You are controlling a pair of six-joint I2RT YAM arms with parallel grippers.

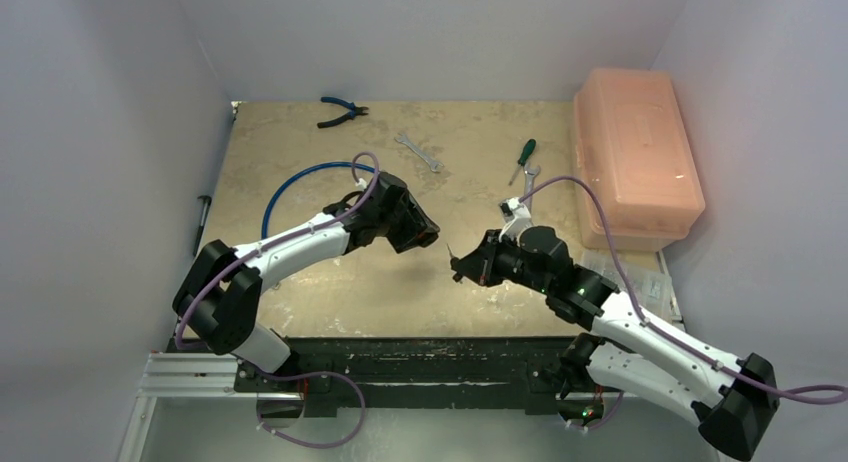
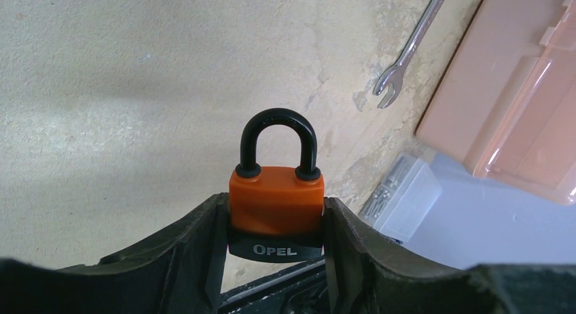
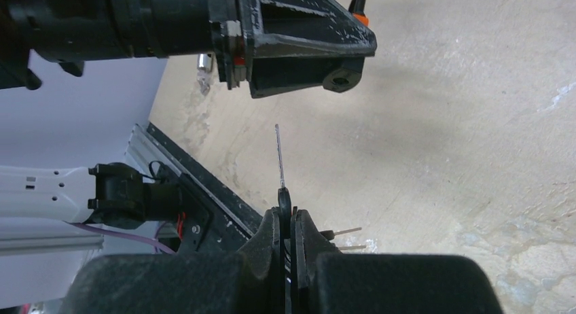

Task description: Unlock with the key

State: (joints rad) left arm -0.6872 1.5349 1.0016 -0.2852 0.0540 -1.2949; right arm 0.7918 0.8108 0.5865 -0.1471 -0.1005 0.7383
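Beige tabletop (image 1: pixel 300 142), white walls on three sides. Left gripper (image 1: pixel 422 232) clamps the orange padlock (image 2: pixel 275 202) by its body, jaws pressed on both sides; black shackle is seated in both holes and points away from the wrist. Right gripper (image 3: pixel 286 215) is closed tight on the key (image 3: pixel 279 158), blade sticking out toward the left gripper, tip just short of it, not touching. Both are held off the surface at mid-table. Wrench (image 1: pixel 418 152), screwdriver (image 1: pixel 522 160) and pliers (image 1: pixel 342 110) lie further back, pink box (image 1: pixel 635 152) on the right.
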